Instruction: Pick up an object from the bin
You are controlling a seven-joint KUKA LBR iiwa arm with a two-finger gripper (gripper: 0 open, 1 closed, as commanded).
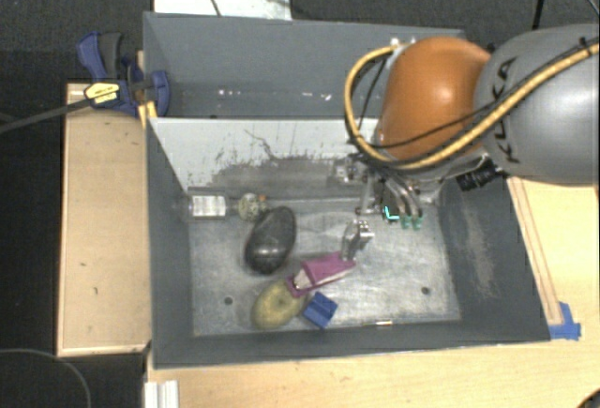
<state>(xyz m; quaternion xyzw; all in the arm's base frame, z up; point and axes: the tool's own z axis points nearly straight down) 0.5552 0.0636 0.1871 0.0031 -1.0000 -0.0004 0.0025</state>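
Observation:
My gripper (354, 241) hangs low over the middle-right of the bin floor, under the arm's orange cover. Its tip is just above the right end of a flat purple piece (323, 270), which lies slanted on the floor; whether they touch I cannot tell. A small blue block (320, 309) sits just below the purple piece. To its left lies a yellow-green rounded lump (274, 305). A dark grey oval stone (270, 240) rests left of the gripper.
A small silvery clear item (208, 206) and a little round greyish thing (249, 204) lie by the back wall at the left. The arm with its cables covers the bin's upper right. Bare floor lies right of the gripper.

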